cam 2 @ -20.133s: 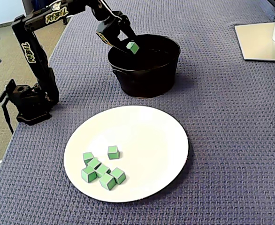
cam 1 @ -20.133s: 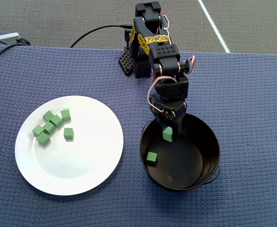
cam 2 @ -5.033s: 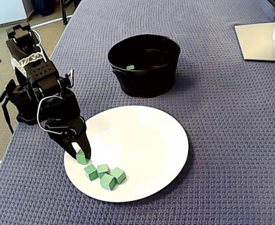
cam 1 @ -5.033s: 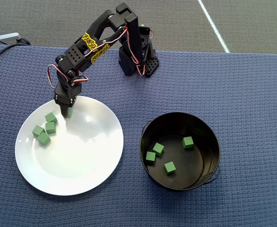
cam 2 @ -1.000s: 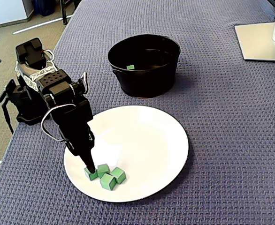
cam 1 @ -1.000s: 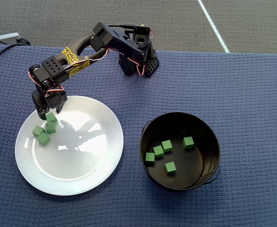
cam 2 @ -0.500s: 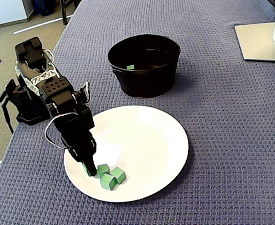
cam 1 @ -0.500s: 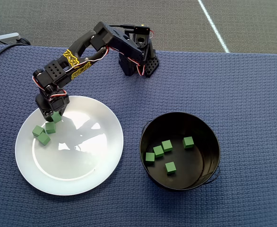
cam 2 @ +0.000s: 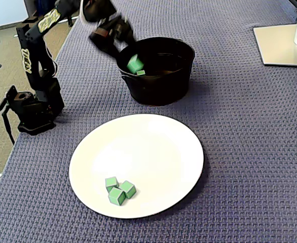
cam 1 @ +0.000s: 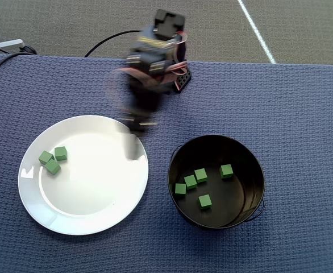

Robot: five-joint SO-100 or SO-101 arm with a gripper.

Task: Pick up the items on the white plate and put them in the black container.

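Three green cubes [cam 1: 53,160] lie close together at the left of the white plate [cam 1: 92,193]; in the fixed view these cubes [cam 2: 119,190] sit near the front rim of the plate [cam 2: 153,152]. The black container [cam 1: 249,156] holds several green cubes [cam 1: 200,175]. My gripper [cam 2: 131,59], blurred by motion, is raised at the left rim of the container [cam 2: 161,91] and is shut on a green cube [cam 2: 135,64]. In the overhead view the gripper [cam 1: 135,129] is a smear between plate and container, and the held cube cannot be made out there.
The arm's base [cam 2: 33,112] is clamped at the table's left edge in the fixed view, with a cable trailing off it. A grey monitor foot [cam 2: 283,43] stands at the far right. Blue woven cloth [cam 1: 303,114] covers the table.
The gripper has lifted one green cube off the plate and swung fast to the container's rim. The plate now holds three cubes instead of several.
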